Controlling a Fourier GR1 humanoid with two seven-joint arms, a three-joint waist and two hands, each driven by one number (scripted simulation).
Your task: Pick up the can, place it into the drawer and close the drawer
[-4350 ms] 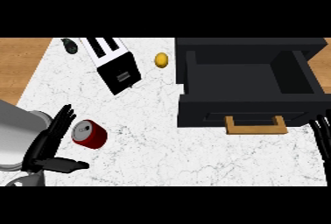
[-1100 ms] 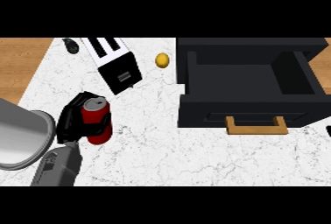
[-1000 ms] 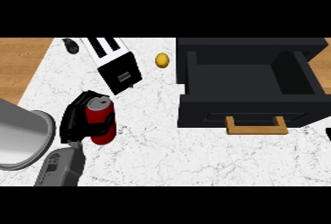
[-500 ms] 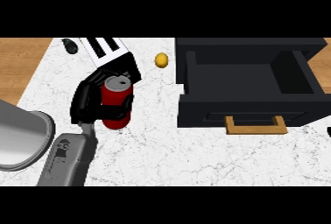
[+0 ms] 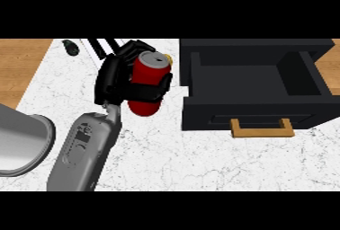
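The left hand (image 5: 119,83) curls round a red can (image 5: 147,83) with a silver top, left of the open black drawer (image 5: 256,90).

We see an evenly and brightly lit scene, with no clear single source of light. The white marbled desk (image 5: 199,157) shows no glare and almost no cast shadows. The can (image 5: 149,83) carries a soft highlight along its red side. The open drawer (image 5: 256,85) stays dark inside, its walls still possible to tell apart. The grey forearm (image 5: 86,148) shades smoothly from light to darker.
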